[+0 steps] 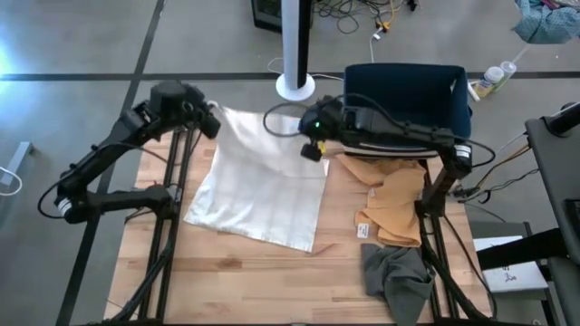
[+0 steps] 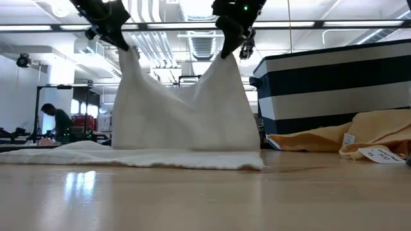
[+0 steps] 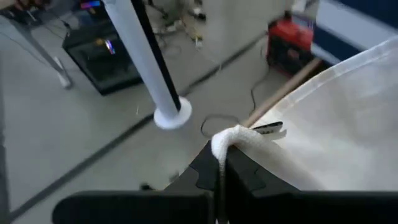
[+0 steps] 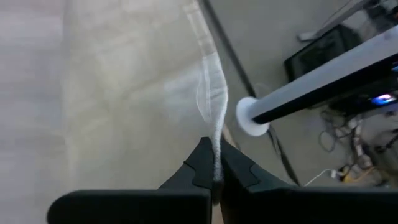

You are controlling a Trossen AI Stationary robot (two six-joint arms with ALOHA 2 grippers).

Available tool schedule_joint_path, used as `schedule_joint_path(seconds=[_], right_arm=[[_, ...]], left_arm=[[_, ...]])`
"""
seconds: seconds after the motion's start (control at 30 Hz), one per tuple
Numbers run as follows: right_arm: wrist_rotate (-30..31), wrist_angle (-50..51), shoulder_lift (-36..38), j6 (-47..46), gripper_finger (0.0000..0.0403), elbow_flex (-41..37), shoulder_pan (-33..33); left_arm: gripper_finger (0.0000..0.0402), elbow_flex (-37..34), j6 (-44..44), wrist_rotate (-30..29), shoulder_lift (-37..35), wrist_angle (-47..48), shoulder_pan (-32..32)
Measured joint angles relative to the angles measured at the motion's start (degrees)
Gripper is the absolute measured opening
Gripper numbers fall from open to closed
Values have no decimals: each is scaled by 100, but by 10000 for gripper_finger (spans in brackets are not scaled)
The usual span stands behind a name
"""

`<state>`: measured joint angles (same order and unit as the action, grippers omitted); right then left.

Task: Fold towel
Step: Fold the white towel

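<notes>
White tag [image 2: 377, 153], print unreadable, on tan cloth [image 2: 359, 131].

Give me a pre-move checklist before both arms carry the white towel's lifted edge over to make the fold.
1. Left gripper shut on a corner of the white towel: ok.
2. Right gripper shut on the other far corner: ok.
3. Held edge lifted off the table: ok.
4. Near edge flat on the table: ok, by the low view.
5. Tan cloth and grey cloth apart from the towel: ok.
6. Grip depth on each corner: cannot tell.
</notes>
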<state>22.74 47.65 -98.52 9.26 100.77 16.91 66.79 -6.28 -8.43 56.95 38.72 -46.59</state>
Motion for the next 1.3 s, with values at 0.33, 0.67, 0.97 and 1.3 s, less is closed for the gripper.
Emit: schedule_joint_path(seconds=[0.33, 0.67, 0.97, 1.3], right_arm=[[-20, -361, 0, 655, 0, 101, 787], [-1293, -2218, -292, 1680, 0, 18, 1742], [-1790, -2520, -646, 1780, 0, 9, 2201], [-2822, -1644, -354, 985, 0, 120, 1946]], left_arm=[[0, 271, -274, 343, 533, -342, -958], [0, 772, -264, -18, 776, -352, -1462], [0, 1063, -147, -374, 919, -300, -1724], [0, 928, -743, 752, 838, 739, -1735]])
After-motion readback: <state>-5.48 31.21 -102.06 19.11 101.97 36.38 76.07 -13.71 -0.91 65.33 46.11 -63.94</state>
